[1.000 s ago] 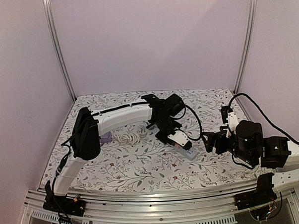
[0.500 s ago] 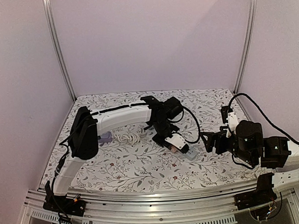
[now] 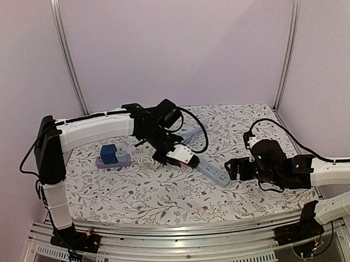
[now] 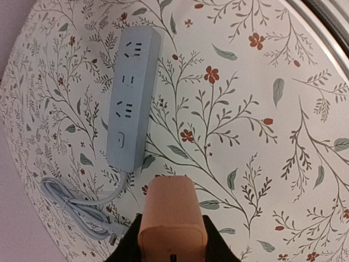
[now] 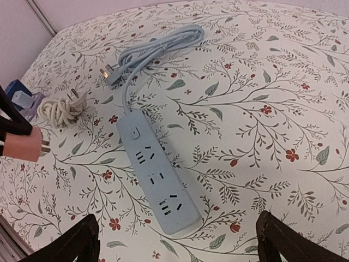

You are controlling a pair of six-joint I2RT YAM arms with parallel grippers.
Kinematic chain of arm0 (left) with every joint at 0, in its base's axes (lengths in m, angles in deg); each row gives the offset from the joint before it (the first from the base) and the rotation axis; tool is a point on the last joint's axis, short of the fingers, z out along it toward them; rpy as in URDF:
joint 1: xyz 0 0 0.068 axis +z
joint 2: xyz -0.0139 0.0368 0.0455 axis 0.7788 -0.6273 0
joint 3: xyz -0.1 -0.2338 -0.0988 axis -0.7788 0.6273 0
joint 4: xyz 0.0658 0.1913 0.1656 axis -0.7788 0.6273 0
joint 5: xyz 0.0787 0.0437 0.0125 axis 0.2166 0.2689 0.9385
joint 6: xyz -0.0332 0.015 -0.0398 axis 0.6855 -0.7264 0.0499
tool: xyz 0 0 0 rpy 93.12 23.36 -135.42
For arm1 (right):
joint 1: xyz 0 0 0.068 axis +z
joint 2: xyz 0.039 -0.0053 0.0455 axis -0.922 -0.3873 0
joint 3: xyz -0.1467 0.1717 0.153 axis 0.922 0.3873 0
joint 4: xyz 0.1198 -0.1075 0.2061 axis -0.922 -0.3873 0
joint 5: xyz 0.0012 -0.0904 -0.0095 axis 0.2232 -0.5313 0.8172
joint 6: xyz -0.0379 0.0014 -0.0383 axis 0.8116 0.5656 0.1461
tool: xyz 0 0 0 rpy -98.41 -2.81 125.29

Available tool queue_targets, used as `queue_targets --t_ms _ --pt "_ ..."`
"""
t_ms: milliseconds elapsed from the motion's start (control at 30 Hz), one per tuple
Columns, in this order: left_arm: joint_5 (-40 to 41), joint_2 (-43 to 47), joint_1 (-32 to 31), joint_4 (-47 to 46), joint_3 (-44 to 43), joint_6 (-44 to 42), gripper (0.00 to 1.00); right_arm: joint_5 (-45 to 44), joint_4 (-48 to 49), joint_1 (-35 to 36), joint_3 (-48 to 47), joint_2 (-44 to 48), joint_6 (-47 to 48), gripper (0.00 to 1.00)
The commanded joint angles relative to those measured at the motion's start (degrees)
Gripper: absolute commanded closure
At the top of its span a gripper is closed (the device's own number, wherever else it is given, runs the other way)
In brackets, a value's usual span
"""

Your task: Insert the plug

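left claw (image 3: 175, 156) pinching peach plug (image 4: 172, 215) near power strip (image 5: 155, 174), right claw (image 3: 232, 169) spread wide by strip's end

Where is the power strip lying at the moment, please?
In the top view the power strip lies flat on the table, right of centre, between the plug held by the left gripper and the open right gripper, its bundled cable just beyond it.
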Motion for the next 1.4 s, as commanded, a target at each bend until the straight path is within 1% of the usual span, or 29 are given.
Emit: queue_targets --t_ms 0,133,267,367,500,567,633,700,800,833,867,967,1067,1367 --pt "-2.7 5.96 2.71 -5.34 8.25 2.61 1.0 13.86 6.02 -3.18 -3.5 -8.69 4.16 0.01" --pt "-4.14 10.95 4.15 -7.24 13.54 2.51 1.0 18.41 10.23 -4.76 -7.76 -19.49 10.6 0.01" --pt "-5.19 14.97 5.15 -11.24 17.3 3.59 1.0 17.14 12.73 -6.3 -12.77 -30.3 14.37 0.01" --pt "-5.53 16.35 5.66 -12.39 18.46 3.95 1.0 15.42 13.59 -6.89 -15.86 -36.91 15.93 0.03" --pt "-6.16 16.46 5.99 -12.65 18.73 3.89 1.0 13.29 13.49 -6.94 -18.27 -42.69 17.37 0.08" --pt "-6.15 16.31 6.13 -12.95 18.99 4.02 1.0 12.76 13.53 -6.86 -18.5 -44.09 17.78 0.12" --pt "-6.08 16.12 6.22 -13.17 19.1 4.07 1.0 12.49 13.69 -6.86 -18.3 -44.83 17.9 0.19" --pt "-6.23 15.93 6.33 -13.33 18.96 4.06 1.0 12.62 14.02 -6.5 -18.01 -44.87 18.39 0.3" --pt "-6.34 15.81 6.35 -13.29 18.88 3.98 1.0 12.15 13.54 -4.63 -18.47 -44.77 19.5 0.51" --pt "-6.32 15.87 6.35 -13.24 18.92 4.0 1.0 11.63 13.08 -3.53 -18.94 -44.91 19.93 0.56" --pt "-6.26 16.03 6.35 -13.18 19.0 3.89 1.0 10.48 12.15 -2.24 -19.59 -45.15 20.37 0.58" --pt "-6.31 16.87 6.35 -12.67 19.54 3.15 1.0 6.48 8.26 1.91 -22.54 -47.22 20.41 0.59" --pt "-6.87 18.2 6.35 -12.09 20.77 1.51 1.0 6.17 5.65 6.2 -23.57 -48.6 19.02 0.6" --pt "-9.54 20.26 6.05 -9.6 21.89 -0.76 1.0 6.29 0.79 14.02 -22.05 -44.96 12.27 0.59"
